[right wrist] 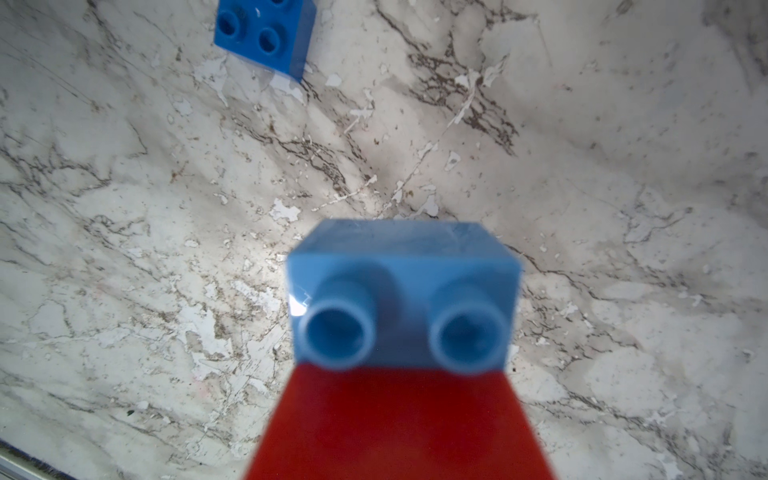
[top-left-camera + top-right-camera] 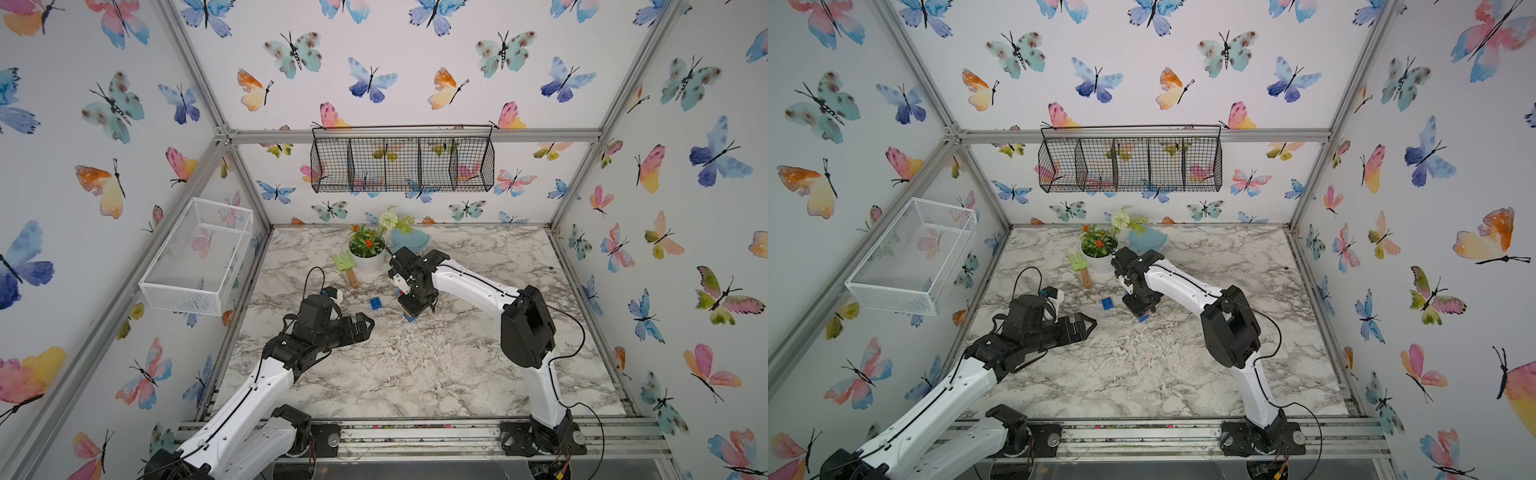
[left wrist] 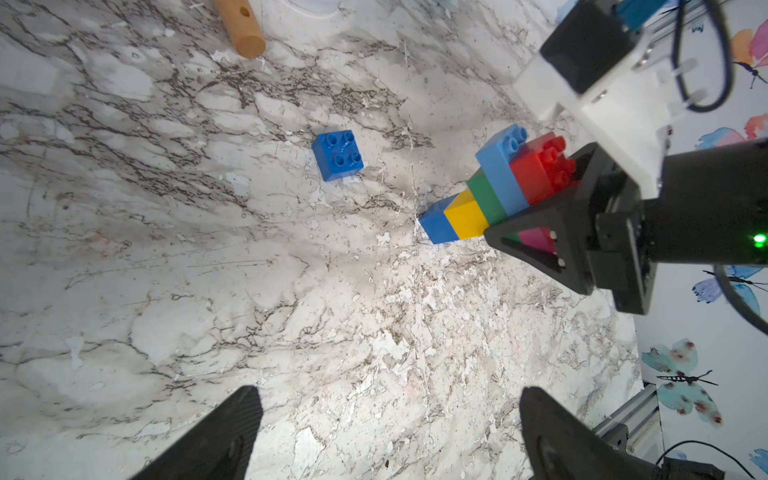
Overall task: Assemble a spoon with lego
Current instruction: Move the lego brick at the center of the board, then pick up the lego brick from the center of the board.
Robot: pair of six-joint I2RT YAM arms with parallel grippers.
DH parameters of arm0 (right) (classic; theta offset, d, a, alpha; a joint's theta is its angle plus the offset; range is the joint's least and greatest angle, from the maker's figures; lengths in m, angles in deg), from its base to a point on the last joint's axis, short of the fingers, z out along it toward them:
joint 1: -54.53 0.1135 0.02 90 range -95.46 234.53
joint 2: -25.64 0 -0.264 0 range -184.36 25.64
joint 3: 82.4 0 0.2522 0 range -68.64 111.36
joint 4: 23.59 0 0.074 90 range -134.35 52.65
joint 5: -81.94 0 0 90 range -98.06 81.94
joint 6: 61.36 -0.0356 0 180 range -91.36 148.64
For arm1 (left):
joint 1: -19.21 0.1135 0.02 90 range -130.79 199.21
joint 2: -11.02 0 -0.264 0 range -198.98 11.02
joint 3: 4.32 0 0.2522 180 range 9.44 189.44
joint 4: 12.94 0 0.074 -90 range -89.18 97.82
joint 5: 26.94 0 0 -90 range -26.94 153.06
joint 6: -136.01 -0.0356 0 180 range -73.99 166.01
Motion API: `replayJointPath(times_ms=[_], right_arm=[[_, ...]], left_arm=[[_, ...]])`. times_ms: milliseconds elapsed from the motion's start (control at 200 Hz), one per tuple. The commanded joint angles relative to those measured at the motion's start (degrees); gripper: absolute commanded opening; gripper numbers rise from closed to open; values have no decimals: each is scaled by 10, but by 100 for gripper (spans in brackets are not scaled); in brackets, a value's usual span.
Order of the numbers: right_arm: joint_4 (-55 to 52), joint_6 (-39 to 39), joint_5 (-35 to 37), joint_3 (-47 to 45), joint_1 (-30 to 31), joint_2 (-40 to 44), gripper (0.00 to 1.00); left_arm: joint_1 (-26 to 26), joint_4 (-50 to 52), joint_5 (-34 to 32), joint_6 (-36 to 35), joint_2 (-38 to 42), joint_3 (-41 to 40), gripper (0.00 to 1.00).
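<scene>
- spoon: red and light-blue head nearest the lens in the right wrist view; tilted, blue stem tip down on the bench.
- right hand: clamped on the spoon's head.
- left hand: spread wide, empty.
- dark blue brick: loose on the bench, near the stem.

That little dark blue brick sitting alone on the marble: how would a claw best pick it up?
Pinch the loose dark blue brick by two opposite smooth side walls, coming straight down from above. It lies flat on the table, studs up, with nothing touching it, so the walls are free, while the studded top gives nothing flat to squeeze. The left gripper, open, looks handiest.
</scene>
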Motion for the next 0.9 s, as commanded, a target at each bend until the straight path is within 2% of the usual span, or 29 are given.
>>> replayJointPath(times_ms=[0, 85, 190, 450, 561, 756, 896], right_arm=[[-3, -1, -16, -8, -1, 15, 43], [0, 1, -22, -6, -1, 20, 51], [2, 4, -25, -1, -1, 25, 53], [7, 11, -26, -1, -6, 37, 68], [32, 10, -12, -16, -7, 66, 79], [62, 18, -6, -39, -7, 112, 86], [70, 24, 4, -42, -8, 139, 88]], left_arm=[[-4, -35, -7, 3, -22, 0, 99], [-4, -44, -7, 3, -45, 6, 99], [-6, -49, -10, 3, -72, 16, 100], [-8, -67, -29, 9, -145, 41, 100], [-9, -70, -51, 19, -180, 55, 97], [-10, -68, -73, 34, -228, 84, 98], [-10, -70, -74, 39, -262, 108, 98]])
